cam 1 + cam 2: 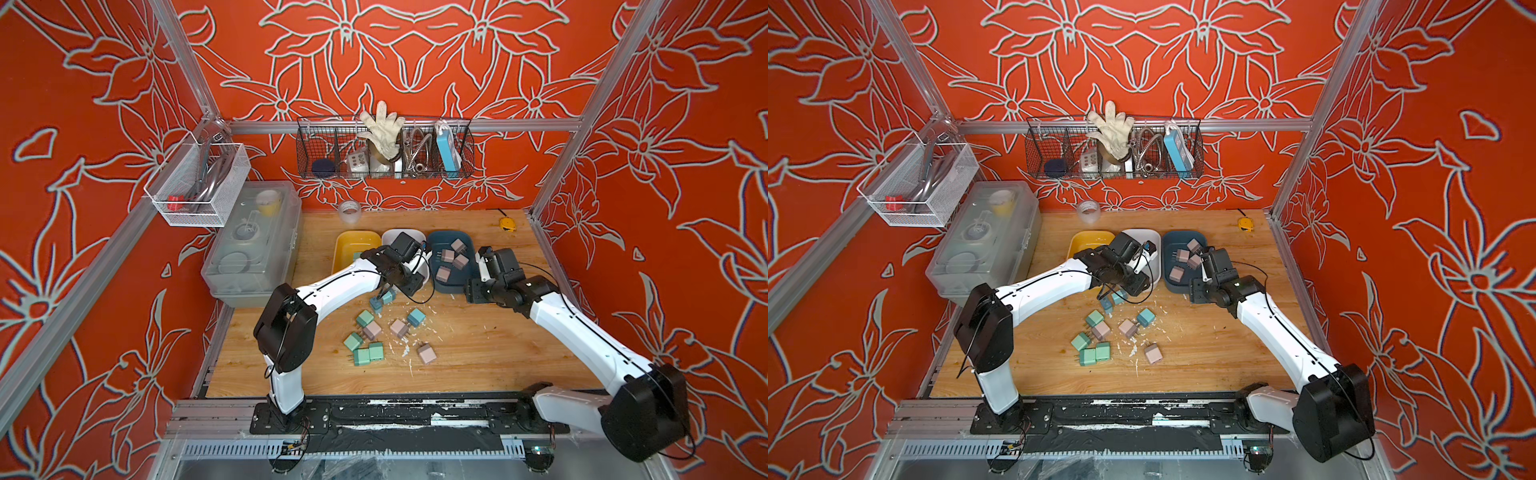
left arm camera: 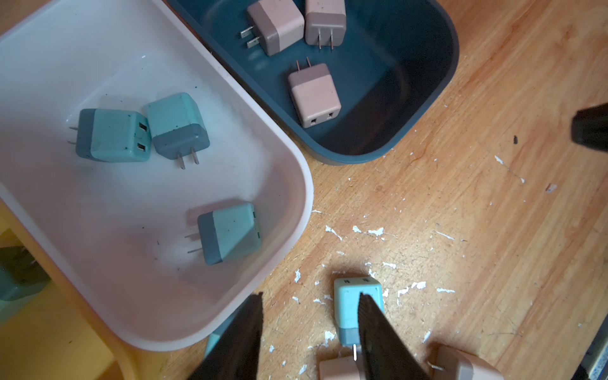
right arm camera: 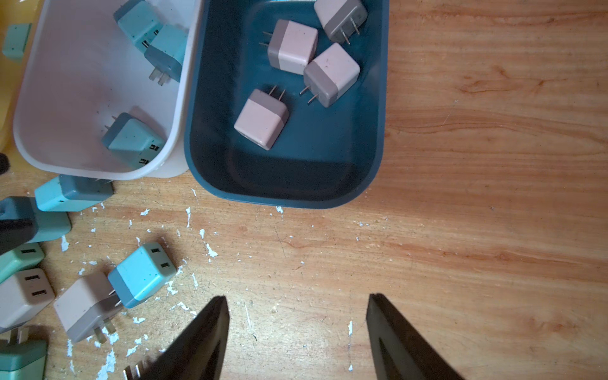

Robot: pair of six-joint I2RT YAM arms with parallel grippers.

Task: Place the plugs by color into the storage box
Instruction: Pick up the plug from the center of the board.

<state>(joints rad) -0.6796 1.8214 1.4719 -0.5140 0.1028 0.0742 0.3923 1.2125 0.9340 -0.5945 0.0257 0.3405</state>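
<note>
Yellow (image 1: pixel 353 243), white (image 1: pixel 392 237) and dark blue (image 1: pixel 451 284) trays stand in a row. The white tray (image 2: pixel 115 214) holds three teal plugs, the blue tray (image 3: pixel 296 171) several pink ones, and the yellow a green one (image 1: pixel 356 255). Loose green, pink and teal plugs (image 1: pixel 365 318) lie on the table in front. My left gripper (image 2: pixel 311 294) is open just in front of the white tray. Bare table shows between its fingers, and one finger overlaps a teal plug (image 2: pixel 348 306). My right gripper (image 3: pixel 297 296) is open over bare wood, in front of the blue tray.
A translucent lidded box (image 1: pixel 249 249) stands at the left edge. A tape roll (image 1: pixel 349 212) and a yellow tape measure (image 1: pixel 505 224) lie at the back. Wire baskets (image 1: pixel 384 149) hang on the walls. White flakes litter the wood.
</note>
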